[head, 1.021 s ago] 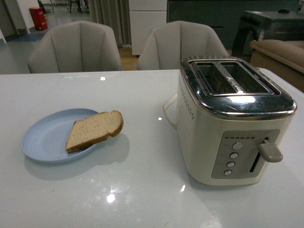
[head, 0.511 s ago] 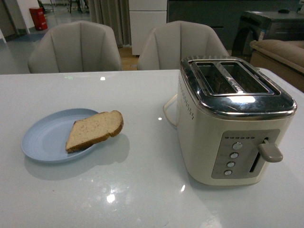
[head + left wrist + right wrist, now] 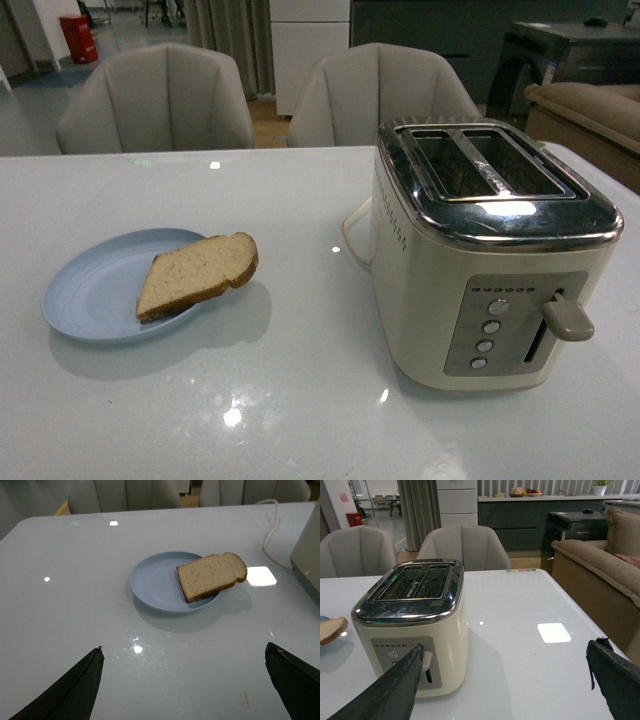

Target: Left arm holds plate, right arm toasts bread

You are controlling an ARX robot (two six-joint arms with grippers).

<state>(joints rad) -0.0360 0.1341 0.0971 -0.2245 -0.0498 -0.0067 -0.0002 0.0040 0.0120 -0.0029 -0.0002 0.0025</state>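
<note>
The job looks like it has hardly begun. The bread [image 3: 197, 273] lies on the plate [image 3: 85, 290]. Its round end hangs over the rim on the side that faces the toaster [image 3: 480, 260]. The plate sits flat on the table [image 3: 300, 200], nearer the left edge. The toaster stands close to the right edge, well apart from the plate. Both slots [image 3: 480, 165] on top look empty, and the lever [image 3: 567, 320] on the toaster's near end is up.

Nothing is being held. The left gripper [image 3: 183, 647] has its two black fingers spread wide over bare table, short of the plate and not touching it. The right gripper [image 3: 505, 645] is spread wide too, facing the toaster's lever end, and it grips nothing. So every step is left to do: take hold of the plate, pick up the bread, drop it into a slot, and push the lever down.

The front view shows the plate and the toaster together, but no arm at all. Only the wrist views show the fingers. The left wrist view shows the white cord [image 3: 270, 525] running toward the far edge, and just a bit of the toaster. The right wrist view shows a sofa [image 3: 600, 570] past the table's right edge, and only the tip of the bread.
</note>
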